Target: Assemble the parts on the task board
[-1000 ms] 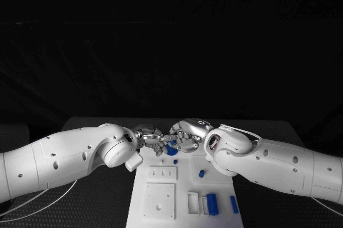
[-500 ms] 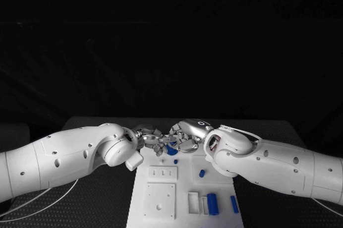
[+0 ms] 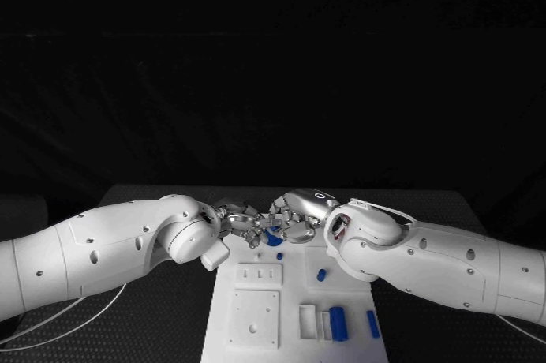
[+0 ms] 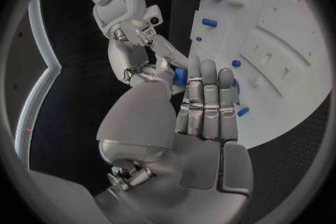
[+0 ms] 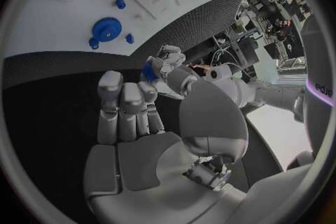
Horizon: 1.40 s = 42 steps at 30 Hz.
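Observation:
The white task board (image 3: 256,319) lies in the middle of the table. My left hand (image 3: 236,218) and right hand (image 3: 293,219) meet fingertip to fingertip above its far end. Between their fingertips sits a small blue part (image 4: 181,75) (image 5: 149,71), and both hands pinch it. In the left wrist view the right hand (image 4: 143,53) reaches in to the part; in the right wrist view the left hand (image 5: 167,59) does the same. Under the hands a blue gear (image 5: 106,29) (image 3: 273,240) lies on the board.
Small blue pegs (image 3: 278,257) (image 3: 321,275) stand further along the board. Two longer blue pieces (image 3: 338,323) (image 3: 372,323) lie beside a white block (image 3: 307,322) at the near right. White recessed plates (image 3: 258,275) (image 3: 255,319) fill the board's near left. Black table surrounds it.
The left arm has edged slightly to the right. Both hands stay together over the board's far end with the blue part between them.

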Motion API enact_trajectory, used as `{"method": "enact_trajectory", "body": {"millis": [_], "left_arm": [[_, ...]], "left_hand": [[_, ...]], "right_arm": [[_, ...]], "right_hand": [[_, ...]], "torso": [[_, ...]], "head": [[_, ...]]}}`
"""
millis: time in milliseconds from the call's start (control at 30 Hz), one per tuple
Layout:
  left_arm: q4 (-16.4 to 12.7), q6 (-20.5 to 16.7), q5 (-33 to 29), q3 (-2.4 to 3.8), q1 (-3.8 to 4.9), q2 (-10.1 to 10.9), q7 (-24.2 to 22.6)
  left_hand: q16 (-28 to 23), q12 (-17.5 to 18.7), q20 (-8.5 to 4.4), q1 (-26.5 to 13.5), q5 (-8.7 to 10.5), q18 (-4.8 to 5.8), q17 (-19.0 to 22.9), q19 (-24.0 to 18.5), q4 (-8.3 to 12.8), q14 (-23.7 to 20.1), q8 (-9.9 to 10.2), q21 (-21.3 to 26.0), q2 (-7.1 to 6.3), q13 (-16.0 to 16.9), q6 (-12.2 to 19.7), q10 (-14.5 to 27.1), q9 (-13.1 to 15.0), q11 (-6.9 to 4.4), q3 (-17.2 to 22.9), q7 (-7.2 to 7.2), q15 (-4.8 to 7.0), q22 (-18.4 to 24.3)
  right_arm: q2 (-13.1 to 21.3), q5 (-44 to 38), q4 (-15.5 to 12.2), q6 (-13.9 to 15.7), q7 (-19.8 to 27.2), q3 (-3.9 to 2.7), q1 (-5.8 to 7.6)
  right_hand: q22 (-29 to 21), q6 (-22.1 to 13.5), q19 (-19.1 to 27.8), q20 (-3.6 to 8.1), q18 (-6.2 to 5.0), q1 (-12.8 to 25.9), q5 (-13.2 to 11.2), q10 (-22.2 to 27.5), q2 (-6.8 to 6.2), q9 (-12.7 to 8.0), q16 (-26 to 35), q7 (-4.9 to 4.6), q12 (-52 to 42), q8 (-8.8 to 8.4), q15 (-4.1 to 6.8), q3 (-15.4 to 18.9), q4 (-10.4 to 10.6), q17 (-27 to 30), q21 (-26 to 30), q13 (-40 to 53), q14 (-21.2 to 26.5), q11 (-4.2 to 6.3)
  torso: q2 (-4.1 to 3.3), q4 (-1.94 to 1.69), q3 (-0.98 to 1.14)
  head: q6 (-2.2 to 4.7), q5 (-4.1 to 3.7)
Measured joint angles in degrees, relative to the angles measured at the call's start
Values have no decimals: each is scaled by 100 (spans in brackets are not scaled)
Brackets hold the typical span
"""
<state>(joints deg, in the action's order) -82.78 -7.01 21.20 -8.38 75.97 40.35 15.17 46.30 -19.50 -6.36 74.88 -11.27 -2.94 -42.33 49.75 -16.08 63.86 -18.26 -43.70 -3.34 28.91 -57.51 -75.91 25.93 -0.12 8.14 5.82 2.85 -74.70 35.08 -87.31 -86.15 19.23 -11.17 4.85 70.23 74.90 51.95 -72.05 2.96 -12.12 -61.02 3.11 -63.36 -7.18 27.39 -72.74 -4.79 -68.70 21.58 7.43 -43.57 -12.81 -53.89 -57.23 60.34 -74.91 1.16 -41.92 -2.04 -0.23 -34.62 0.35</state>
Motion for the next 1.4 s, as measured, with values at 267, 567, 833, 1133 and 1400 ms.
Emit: {"method": "enact_trajectory", "body": {"millis": [267,567,833,1133,1400], "left_arm": [[-3,-3,-15,2,2,-3,57],[-8,-15,-60,0,1,7,86],[-8,-16,-111,-2,-2,15,90],[-10,-5,-166,-3,-2,24,107],[-16,28,-205,-3,-3,26,123]], "left_hand": [[53,0,20,361,-628,0,51,-62,128,-60,0,0,39,32,-12,8,32,-8,-97,-12,-20,10],[56,0,1,406,-895,0,64,-82,163,-60,2,0,-5,44,-42,8,41,-9,-105,-3,-20,19],[119,0,21,326,-1351,0,85,-103,70,-70,-34,0,-86,81,-67,8,93,-8,-121,14,-31,19],[173,-42,43,-1,-1652,-6,129,-194,-46,-229,32,0,-412,118,-66,159,144,37,-58,13,-74,33],[318,-203,81,-432,-1697,-13,130,-310,-33,-400,68,0,-524,200,28,330,204,101,64,61,-114,10]], "right_arm": [[-5,0,2,-18,-2,3,-3],[-30,-7,28,-35,-3,6,-2],[-38,-8,38,-39,2,7,-6],[-38,-9,43,-41,3,8,-13],[-38,-11,52,-45,-2,10,-21]], "right_hand": [[0,0,0,0,-3,0,0,0,0,-5,0,0,0,0,-1,-33,-1,0,0,0,-1,0],[0,1,-1,-1,-7,0,0,0,0,-4,0,1,0,3,11,-33,-1,0,0,0,15,0],[0,1,0,-1,-13,0,0,0,0,-3,0,1,0,3,4,-33,-1,0,0,0,22,0],[0,1,-1,-2,-25,0,0,-1,0,0,0,1,0,3,2,-33,-1,0,0,0,23,1],[0,1,-9,-10,-28,0,0,-1,0,3,0,1,0,2,0,-32,0,0,0,0,22,1]], "torso": [[0,-1,-1],[-1,-3,-3],[-1,-3,-4],[-1,-3,-2],[0,-3,-1]], "head": [[-10,-7],[-10,-15],[-17,-21],[-26,-22],[-38,-22]]}}
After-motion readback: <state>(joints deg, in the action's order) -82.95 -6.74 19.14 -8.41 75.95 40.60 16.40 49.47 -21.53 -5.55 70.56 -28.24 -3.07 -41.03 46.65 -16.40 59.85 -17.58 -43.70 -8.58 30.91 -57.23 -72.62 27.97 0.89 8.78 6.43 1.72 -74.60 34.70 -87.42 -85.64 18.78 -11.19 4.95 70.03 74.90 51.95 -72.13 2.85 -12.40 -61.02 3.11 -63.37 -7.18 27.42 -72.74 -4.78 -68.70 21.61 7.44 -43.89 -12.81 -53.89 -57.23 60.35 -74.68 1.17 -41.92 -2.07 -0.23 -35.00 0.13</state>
